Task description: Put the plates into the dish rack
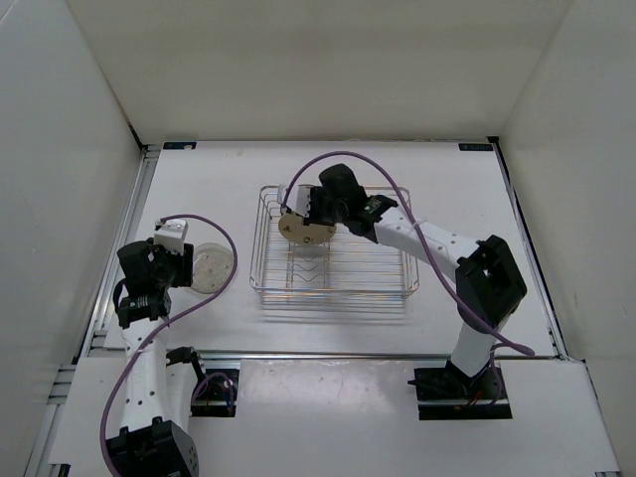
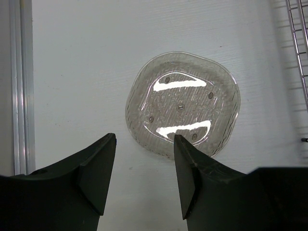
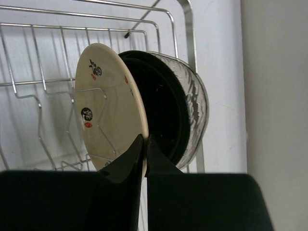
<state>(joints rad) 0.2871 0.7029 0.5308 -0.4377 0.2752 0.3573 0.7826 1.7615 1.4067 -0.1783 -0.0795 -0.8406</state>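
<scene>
The chrome wire dish rack (image 1: 383, 283) stands mid-table. My right gripper (image 1: 318, 217) is shut on the rim of the cream-yellow plate (image 1: 300, 231) and holds it upright over the rack's far left end. In the right wrist view the gripper (image 3: 145, 140) pinches the cream plate (image 3: 108, 106). Just behind it stand a black plate (image 3: 163, 110) and a ribbed glass-looking plate (image 3: 196, 103). A clear glass plate (image 1: 212, 264) lies flat on the table left of the rack. My left gripper (image 1: 182, 260) is open and empty beside it. In the left wrist view that plate (image 2: 183, 103) lies just beyond the gripper (image 2: 144, 139). No white plate shows.
The rack's left wall (image 2: 299, 43) is close to the right of the clear plate. An aluminium rail (image 2: 21, 86) runs along the table's left edge. White walls enclose the table at the back and sides. The rack's right part holds only bare wire dividers (image 1: 328, 266).
</scene>
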